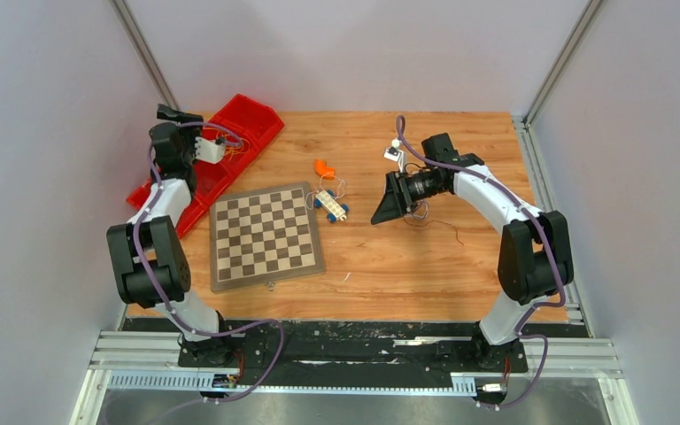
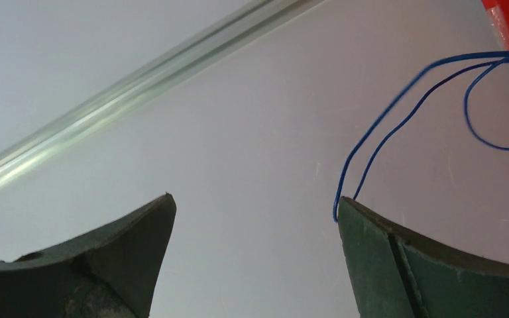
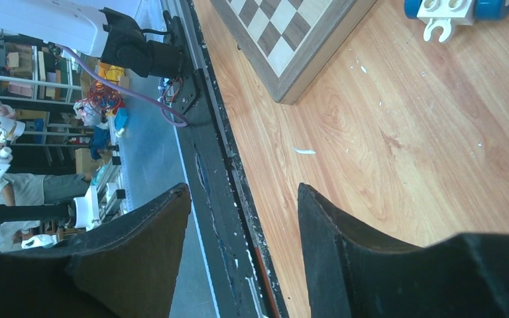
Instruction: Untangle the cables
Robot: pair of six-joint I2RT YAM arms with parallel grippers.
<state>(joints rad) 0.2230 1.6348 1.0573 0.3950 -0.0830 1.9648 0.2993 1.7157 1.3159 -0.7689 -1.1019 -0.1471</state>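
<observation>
Here, seen from above, a wooden surface point(image 1: 407, 274) carries two robot arms bolted at its near edge. The left arm is raised over a red tray point(image 1: 248, 119) at the far left corner. The right arm reaches toward the middle, its right end effector point(image 1: 388, 202) held low, just beside a small bunch of cables point(image 1: 421, 212). One thin dark strand point(image 1: 450, 228) trails from that bunch across the bare wood toward the near right. A few fine wire loops point(image 1: 336, 186) lie against a blue and white toy block point(image 1: 330, 205), just off the far right corner of a chessboard point(image 1: 266, 235). A small orange piece point(image 1: 322, 168) sits just behind the block. Orange wires lie in the tray, and a purple cable hangs beside the left wrist, above it.

In the left wrist view, the left end effector point(image 2: 255, 205) is spread wide and points at a pale wall point(image 2: 238, 132) crossed by a metal rail point(image 2: 139, 79). A thin blue wire point(image 2: 397, 112), doubled over, rests against the tip of one finger point(image 2: 384, 252), then curves up toward the tray's red edge. It is draped there, not pinched; the gap between the fingers shows only wall.

In the right wrist view, the right end effector is likewise spread apart, with bare wood and the surface's dark near edge showing in the gap. The chessboard's corner and the toy block lie beyond.
</observation>
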